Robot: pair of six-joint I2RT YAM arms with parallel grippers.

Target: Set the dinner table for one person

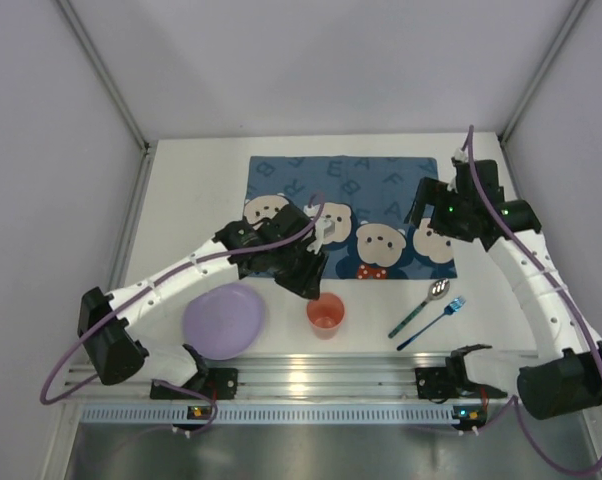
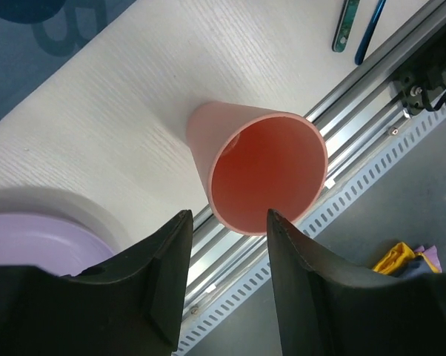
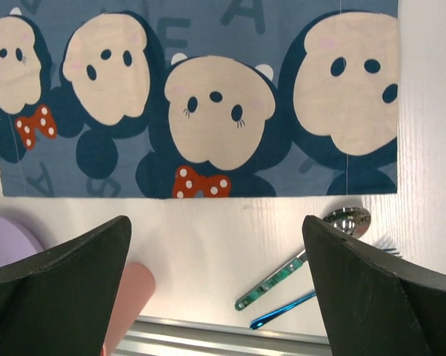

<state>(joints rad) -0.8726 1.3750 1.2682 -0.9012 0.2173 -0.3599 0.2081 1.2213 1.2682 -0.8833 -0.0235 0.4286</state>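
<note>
White bench (image 1: 196, 190) spans the cell, long axis left-right, parallel to the aluminium rail (image 1: 311, 372) on its near edge; one blue mouse-print placemat (image 1: 351, 185) lies far-centre, long side the same way. Near strip, left to right: one purple plate (image 1: 224, 320), one upright orange cup (image 1: 325, 315), one spoon (image 1: 416, 312) and one blue fork (image 1: 431, 323) side by side, heads far-right. Left jaws are part-open and closing above the cup's rim; right jaws are wide, holding nothing, above the placemat's near-right corner.

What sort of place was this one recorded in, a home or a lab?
Most likely a lab test cell, not a home: plain white panels enclose the white tabletop, and the left arm and right arm stand at its aluminium rail.
</note>
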